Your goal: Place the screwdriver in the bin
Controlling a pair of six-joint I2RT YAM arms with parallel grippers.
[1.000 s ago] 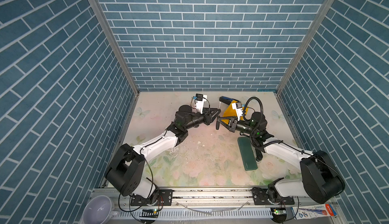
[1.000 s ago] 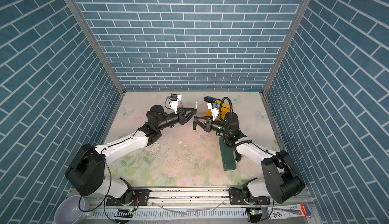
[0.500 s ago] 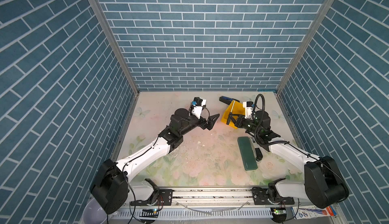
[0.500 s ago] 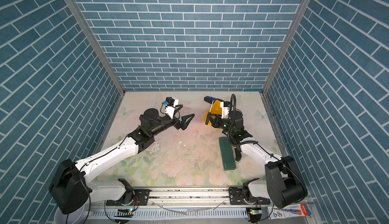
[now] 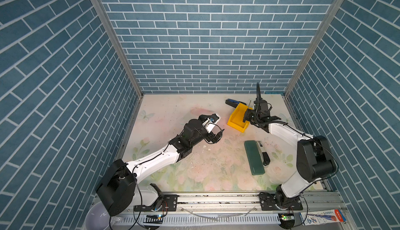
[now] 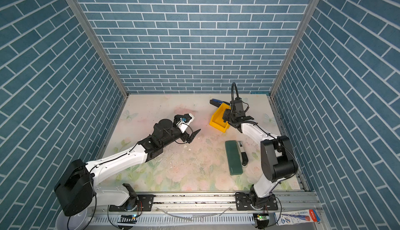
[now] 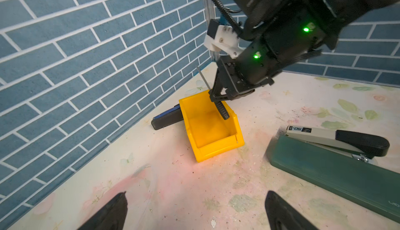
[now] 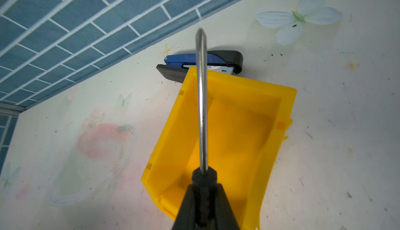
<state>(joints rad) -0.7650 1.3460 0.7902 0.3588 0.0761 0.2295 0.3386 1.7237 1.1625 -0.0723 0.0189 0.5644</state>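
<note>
The yellow bin (image 5: pixel 234 120) (image 6: pixel 216 120) stands at the back right of the table. My right gripper (image 5: pixel 246 117) (image 6: pixel 226 117) hangs just above it, shut on the black handle of the screwdriver (image 8: pixel 202 110). The thin silver shaft slants up and away over the bin's (image 8: pixel 238 131) open inside. In the left wrist view the handle end (image 7: pixel 223 111) dips below the bin's (image 7: pixel 213 136) rim. My left gripper (image 5: pixel 218 134) (image 7: pixel 196 193) is open and holds nothing. It is near the middle of the table, well left of the bin.
A black-and-blue stapler-like tool (image 5: pixel 232 103) (image 8: pixel 194 63) lies against the bin's far side, near the back wall. A flat dark green case (image 5: pixel 254 157) lies nearer the front right, and a white-and-black device (image 5: pixel 263 153) rests along its right edge.
The two grippers were together at mid-table. The left one opened wide and stayed near mid-table. The right one carried the screwdriver back-right to above the bin.
</note>
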